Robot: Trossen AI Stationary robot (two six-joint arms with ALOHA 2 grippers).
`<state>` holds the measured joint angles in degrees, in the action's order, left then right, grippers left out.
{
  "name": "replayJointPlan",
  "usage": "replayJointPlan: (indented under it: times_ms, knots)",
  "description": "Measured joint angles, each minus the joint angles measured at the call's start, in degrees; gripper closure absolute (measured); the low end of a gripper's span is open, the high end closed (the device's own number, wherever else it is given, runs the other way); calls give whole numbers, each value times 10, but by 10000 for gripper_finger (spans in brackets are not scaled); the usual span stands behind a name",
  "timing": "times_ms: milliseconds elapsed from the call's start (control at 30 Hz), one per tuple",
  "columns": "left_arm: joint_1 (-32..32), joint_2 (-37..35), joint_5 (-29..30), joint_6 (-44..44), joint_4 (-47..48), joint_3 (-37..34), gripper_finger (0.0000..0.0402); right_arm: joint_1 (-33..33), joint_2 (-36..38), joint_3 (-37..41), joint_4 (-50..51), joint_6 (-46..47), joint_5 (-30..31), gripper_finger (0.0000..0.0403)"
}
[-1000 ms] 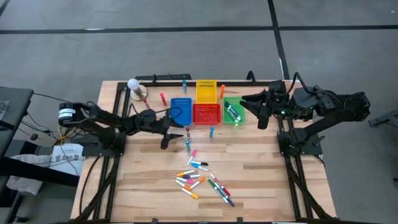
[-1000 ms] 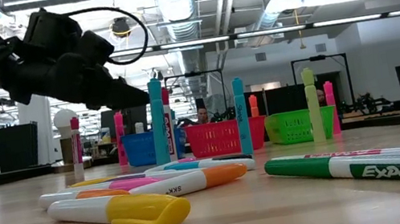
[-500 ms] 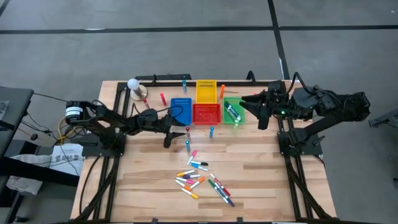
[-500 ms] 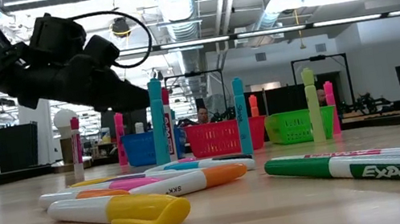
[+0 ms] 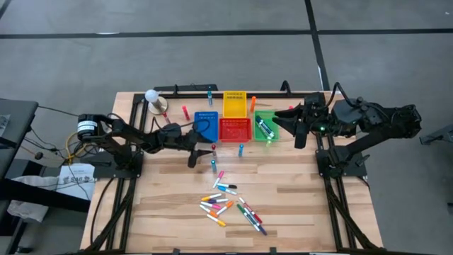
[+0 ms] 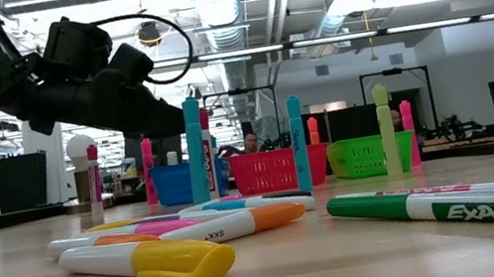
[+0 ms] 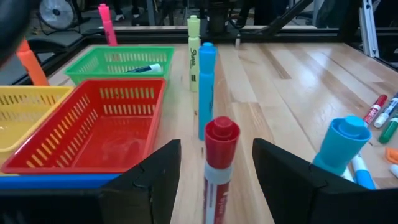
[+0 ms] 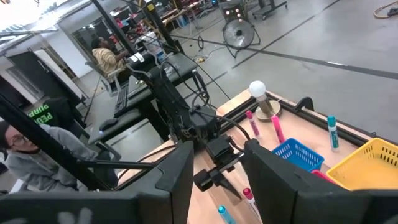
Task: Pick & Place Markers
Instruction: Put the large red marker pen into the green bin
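Note:
A red-capped marker with a white barrel [image 7: 220, 163] stands upright on the table in front of the blue bin's right end. My left gripper [image 7: 216, 177] is open, with one finger on either side of this marker and not touching it; it also shows in the high view [image 5: 193, 157]. A teal-capped marker [image 7: 339, 145] and a blue marker [image 7: 206, 87] stand nearby. Several markers lie in a pile [image 5: 230, 205] near the table's front. My right gripper [image 5: 297, 133] is open and empty by the green bin [image 5: 265, 127], which holds a marker.
Blue [image 5: 206, 125], red [image 5: 235, 129], yellow [image 5: 234, 104] and green bins stand in a cluster at the far middle. More markers stand upright around them [image 7: 193, 50]. A white ball on a stand [image 5: 151, 97] is at the far left. Bare wood lies at both sides.
My left gripper has moved a little toward the table's right edge, toward the standing red-capped marker. The markers and my right arm have kept still.

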<state>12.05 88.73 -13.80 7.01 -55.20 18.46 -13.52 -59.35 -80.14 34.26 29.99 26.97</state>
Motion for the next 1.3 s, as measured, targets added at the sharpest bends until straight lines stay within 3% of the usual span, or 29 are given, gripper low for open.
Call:
replayJointPlan:
  times_ms: [1000, 1300]
  knots:
    - [1, 48, -34, -9, -3, 44, 205, 0, 0, 0, 11, 0, -1, 268]
    - [1, 48, -31, -9, -3, 44, 274, 0, 0, 0, 21, 0, -1, 269]
